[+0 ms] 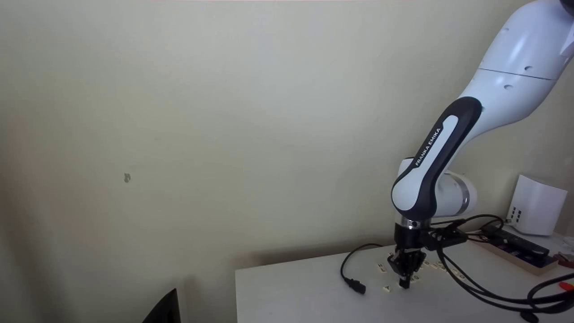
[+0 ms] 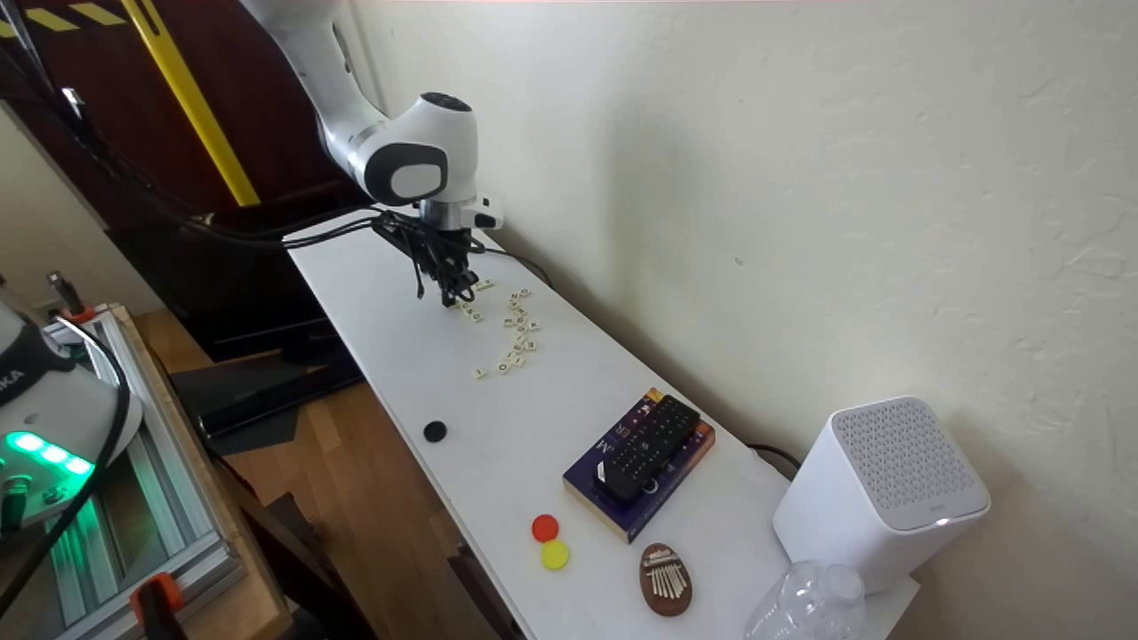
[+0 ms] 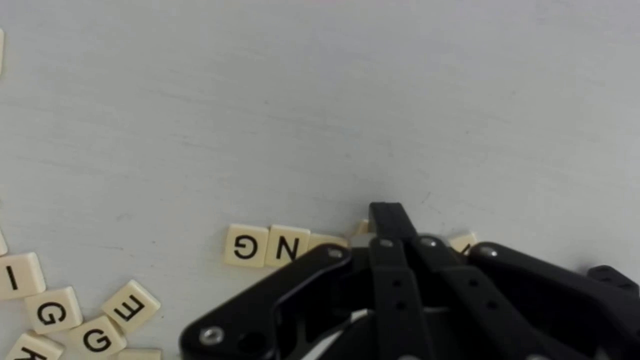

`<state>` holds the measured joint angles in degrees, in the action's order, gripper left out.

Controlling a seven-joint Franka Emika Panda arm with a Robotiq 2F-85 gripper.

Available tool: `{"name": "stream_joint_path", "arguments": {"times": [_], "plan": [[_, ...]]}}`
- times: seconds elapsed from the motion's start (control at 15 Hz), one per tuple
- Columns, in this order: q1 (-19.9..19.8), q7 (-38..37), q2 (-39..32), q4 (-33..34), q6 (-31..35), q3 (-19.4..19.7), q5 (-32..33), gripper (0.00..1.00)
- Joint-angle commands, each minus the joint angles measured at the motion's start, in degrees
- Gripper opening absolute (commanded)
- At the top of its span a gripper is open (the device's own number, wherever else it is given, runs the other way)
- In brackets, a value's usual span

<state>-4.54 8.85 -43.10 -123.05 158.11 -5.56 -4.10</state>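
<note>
My gripper (image 3: 386, 209) points down at the white table (image 3: 320, 110), its black fingertips pressed together with nothing seen between them. In both exterior views the gripper (image 1: 404, 283) is low over the tabletop among cream letter tiles. Just left of the fingertips in the wrist view runs a row with a G tile (image 3: 245, 245), an N tile (image 3: 287, 245) and a partly covered tile (image 3: 327, 240). A sliver of another tile (image 3: 363, 227) shows right beside the fingertips; touching or not, I cannot tell. To their right, a tile (image 3: 463, 242) is half hidden by the gripper linkage.
More loose tiles, including an E tile (image 3: 131, 306), lie lower left. A black cable plug (image 1: 356, 286) rests nearby. Farther along are a black disc (image 2: 435, 432), red disc (image 2: 545, 528), yellow disc (image 2: 555, 555), remote (image 2: 647, 447) on a book, thumb piano (image 2: 665, 580) and white router (image 2: 876, 498).
</note>
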Motion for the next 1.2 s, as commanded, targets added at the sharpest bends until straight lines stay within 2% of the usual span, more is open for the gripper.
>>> {"name": "stream_joint_path", "arguments": {"times": [0.0, 1.13], "plan": [[-0.71, 0.99, 0.97, -1.44, 1.11, -0.73, 0.65, 0.00], [-0.31, 2.73, 0.00, 0.54, 0.03, 0.25, 2.04, 0.00]]}}
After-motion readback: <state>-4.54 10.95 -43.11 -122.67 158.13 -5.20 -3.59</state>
